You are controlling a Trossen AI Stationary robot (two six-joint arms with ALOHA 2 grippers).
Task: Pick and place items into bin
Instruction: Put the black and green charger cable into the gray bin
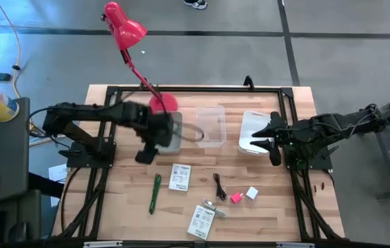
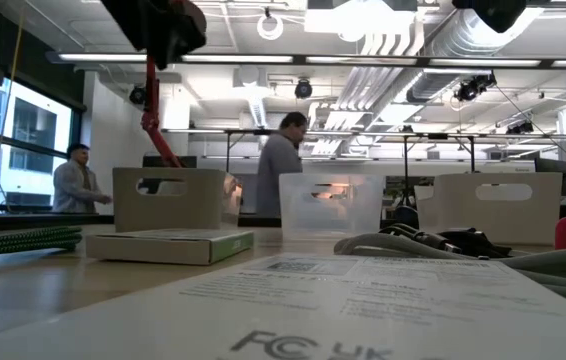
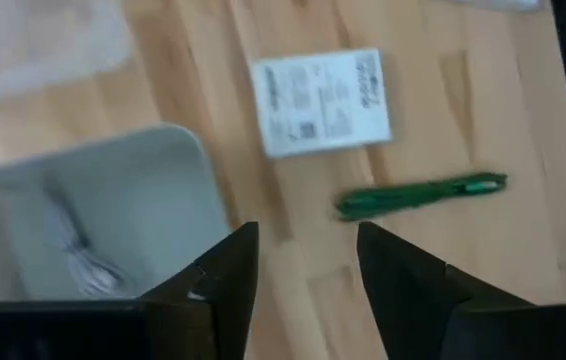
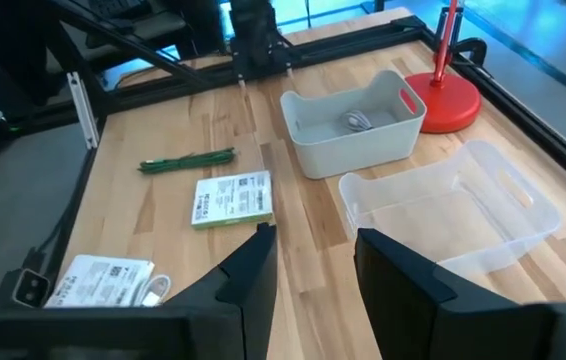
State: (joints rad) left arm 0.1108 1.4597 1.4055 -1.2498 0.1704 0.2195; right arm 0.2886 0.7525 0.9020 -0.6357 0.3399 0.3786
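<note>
1. Both arms reach inward; left gripper (image 1: pixel 148 153) hangs beside the grey bin (image 1: pixel 169 132), fingers apart, empty.
2. Right gripper (image 1: pixel 272 142), parted, over the white bin (image 1: pixel 251 124).
3. Green bundled cable lies on the table (image 1: pixel 264 207); bin's grey contents blurred.

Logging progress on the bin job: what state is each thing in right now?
Grey plastic bin: holds a grey item.
Clear plastic bin: looks empty.
White bin: looks empty.
Green bundled cable: loose on table.
White printed box: flat on table.
Left gripper: open, empty, beside grey bin.
Right gripper: open, empty.
</note>
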